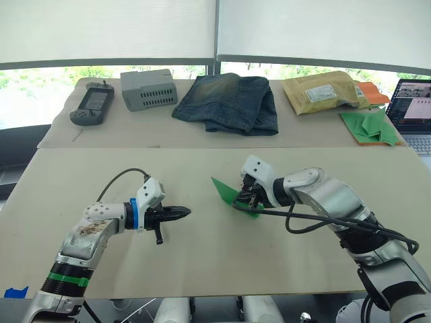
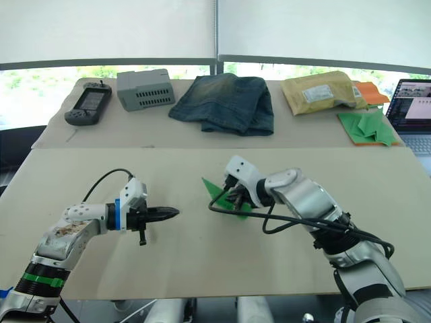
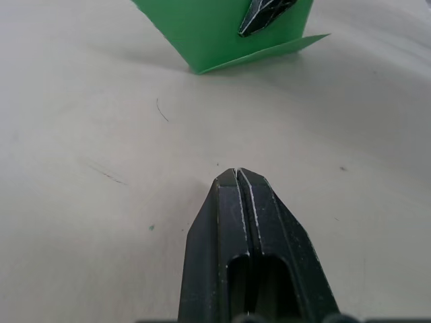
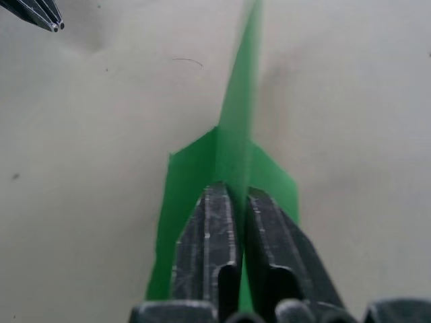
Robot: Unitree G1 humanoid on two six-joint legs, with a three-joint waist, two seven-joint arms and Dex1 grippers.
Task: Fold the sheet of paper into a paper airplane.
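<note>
The sheet of paper is bright green and folded into a pointed, creased shape, standing partly upright on the beige table near its middle. My right gripper is shut on the paper's upright crease, with flaps spreading to both sides below the fingers. My left gripper hovers low over the table to the left of the paper, a short gap away, shut and holding nothing. The left wrist view looks past the closed fingers toward the green paper and one black fingertip of the right gripper.
On the far table lie a handheld controller, a grey box, folded jeans, a padded envelope and a heap of green paper pieces on orange paper. A laptop stands at the far right.
</note>
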